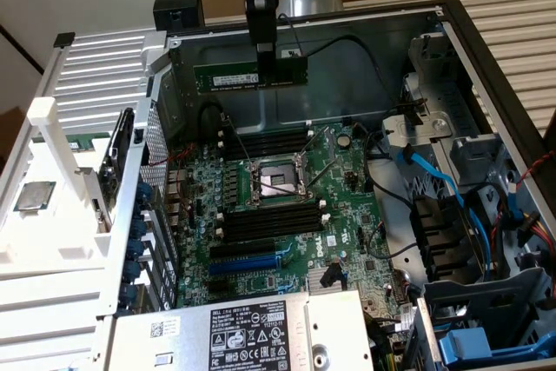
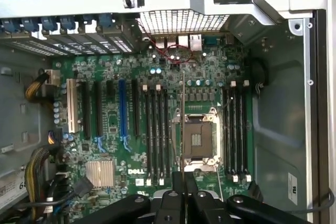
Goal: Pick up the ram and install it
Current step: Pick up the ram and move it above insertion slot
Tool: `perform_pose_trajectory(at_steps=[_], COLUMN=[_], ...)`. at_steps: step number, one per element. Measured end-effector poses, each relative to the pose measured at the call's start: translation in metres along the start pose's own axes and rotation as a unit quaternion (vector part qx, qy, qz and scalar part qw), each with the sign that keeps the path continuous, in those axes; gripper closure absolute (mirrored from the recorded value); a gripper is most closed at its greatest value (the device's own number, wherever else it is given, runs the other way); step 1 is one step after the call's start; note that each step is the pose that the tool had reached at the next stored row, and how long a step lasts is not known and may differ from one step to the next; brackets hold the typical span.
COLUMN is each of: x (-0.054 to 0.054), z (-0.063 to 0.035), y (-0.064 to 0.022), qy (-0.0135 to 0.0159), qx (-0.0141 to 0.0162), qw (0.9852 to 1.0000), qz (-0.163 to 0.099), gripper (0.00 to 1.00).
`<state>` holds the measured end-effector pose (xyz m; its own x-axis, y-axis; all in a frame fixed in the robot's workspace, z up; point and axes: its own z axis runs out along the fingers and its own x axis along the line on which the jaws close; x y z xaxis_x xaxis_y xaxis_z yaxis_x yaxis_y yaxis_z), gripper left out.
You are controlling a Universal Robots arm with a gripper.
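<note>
The ram point(image 1: 228, 80) is a long green stick with a pale label, hanging level in the air above the open computer case. My gripper point(image 1: 264, 60) is shut on it near its middle, coming down from above. It hovers high over the motherboard, with the far wall of the case behind it in the exterior view. In the wrist view the ram point(image 2: 182, 119) shows edge-on as a thin line running out from my gripper point(image 2: 184, 184), over the processor socket point(image 2: 198, 140) between the two banks of memory slots point(image 2: 157, 135).
The motherboard point(image 1: 343, 215) lies flat in the case, with the open socket point(image 1: 278, 182) in its middle and a second slot bank point(image 1: 269, 219) nearer. A power supply point(image 1: 252, 332) sits at the front. Blue cables point(image 1: 452, 188) and drive cages fill the exterior view's right. A silver chip point(image 1: 35, 195) rests on the white frame.
</note>
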<state>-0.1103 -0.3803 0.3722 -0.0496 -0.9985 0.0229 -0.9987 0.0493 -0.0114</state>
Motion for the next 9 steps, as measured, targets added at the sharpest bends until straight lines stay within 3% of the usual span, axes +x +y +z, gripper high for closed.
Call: perform_pose_trajectory(at_steps=[6,8,9], x=[0.003,0.010,0.012], z=[0.0009,0.0010,0.0013], y=[-0.0028,-0.0037,-0.0038], qy=[-0.0211,-0.0266,-0.0272], qx=[-0.0008,-0.0010,-0.0010], qw=[0.9997,0.9996,0.9996], qz=[-0.008,-0.008,-0.008], gripper=[0.88,0.88,0.88])
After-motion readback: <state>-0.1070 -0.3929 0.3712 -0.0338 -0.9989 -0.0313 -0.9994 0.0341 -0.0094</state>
